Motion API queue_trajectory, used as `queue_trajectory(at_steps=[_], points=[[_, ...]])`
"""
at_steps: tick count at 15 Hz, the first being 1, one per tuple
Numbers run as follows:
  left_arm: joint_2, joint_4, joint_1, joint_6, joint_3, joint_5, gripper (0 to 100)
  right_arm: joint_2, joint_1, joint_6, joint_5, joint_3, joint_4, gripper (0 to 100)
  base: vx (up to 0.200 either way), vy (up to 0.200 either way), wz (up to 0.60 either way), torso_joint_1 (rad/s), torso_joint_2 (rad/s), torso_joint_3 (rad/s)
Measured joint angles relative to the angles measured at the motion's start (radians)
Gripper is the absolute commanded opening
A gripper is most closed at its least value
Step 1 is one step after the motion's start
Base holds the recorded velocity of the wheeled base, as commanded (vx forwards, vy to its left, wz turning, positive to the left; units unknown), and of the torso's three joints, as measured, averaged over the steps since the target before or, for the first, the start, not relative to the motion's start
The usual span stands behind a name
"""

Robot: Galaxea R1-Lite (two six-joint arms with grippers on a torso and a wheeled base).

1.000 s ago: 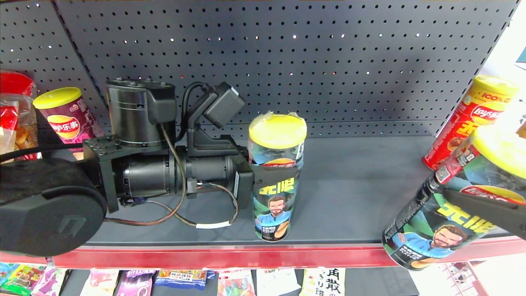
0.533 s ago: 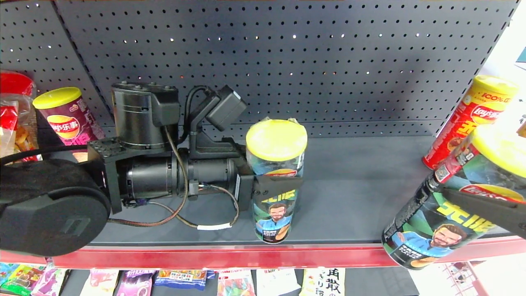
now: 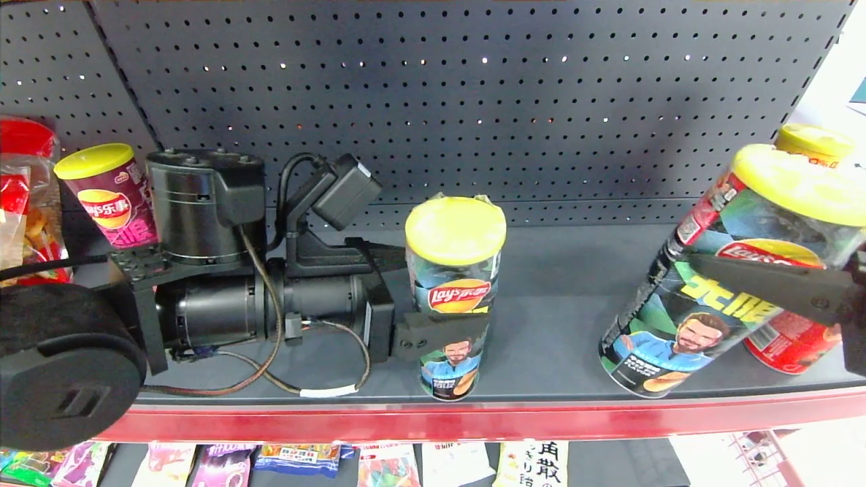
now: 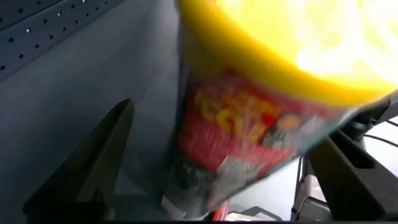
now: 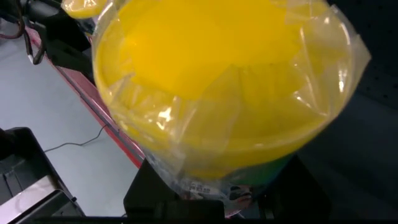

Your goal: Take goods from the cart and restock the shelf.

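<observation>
Middle can [image 3: 454, 297] stands upright on the grey shelf [image 3: 575, 318], centre of the head view, near the red front rail [image 3: 406, 421]. Its long axis is vertical, its yellow lid is up and its base is flat on the board. Left gripper [image 3: 453, 301] comes in from the left of the frame and straddles this can low on its body. Its fingers [image 3: 433, 335] are spread wide, and the left wrist view shows gaps on both sides of the can, so there is no grip. Right can [image 3: 717, 284] is at the right of the frame and tilted: its long axis is diagonal, with the yellow lid toward the upper right and the base toward the lower left. The base is low over the shelf close to the front rail; cannot tell if it touches. Right gripper [image 3: 731, 267] is clamped on it, with one dark finger [image 3: 771, 287] lying across the upper body and the other hidden behind. The right wrist view shows clear wrap over the lid of that can [image 5: 217, 81]. Both cans are closed, so their contents are unseen. Red can [image 3: 788, 341] stands just behind the right can, far right. Purple can [image 3: 111, 193] stands upright at upper left with its yellow lid on, and snack bags [image 3: 20, 203] are at the left edge beside it. Pegboard [image 3: 473, 101] backs the shelf. Flat packets [image 3: 385, 467] hang along the bottom edge.
</observation>
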Motion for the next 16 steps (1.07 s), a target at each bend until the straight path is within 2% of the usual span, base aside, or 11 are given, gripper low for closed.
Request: queue_trajectory(at_steps=[4, 10, 13, 16], points=[[-0.060, -0.058, 0.029, 0.001, 0.113, -0.002, 100, 0.133, 0.047, -0.002, -0.001, -0.095, -0.008, 0, 0.000, 0.000, 0.00, 0.000, 0.00, 0.000], [-0.169, -0.060, 0.089, 0.000, 0.276, 0.011, 100, 0.358, 0.066, -0.038, 0.008, -0.295, -0.010, 0, 0.000, 0.000, 0.00, 0.000, 0.00, 0.000], [-0.208, -0.060, 0.143, 0.000, 0.307, 0.012, 100, 0.467, 0.073, -0.066, 0.010, -0.391, -0.009, 0, 0.000, 0.000, 0.00, 0.000, 0.00, 0.000], [-0.233, -0.063, 0.168, 0.000, 0.334, 0.010, 100, 0.555, 0.081, -0.087, 0.011, -0.486, -0.008, 0, 0.000, 0.000, 0.00, 0.000, 0.00, 0.000]])
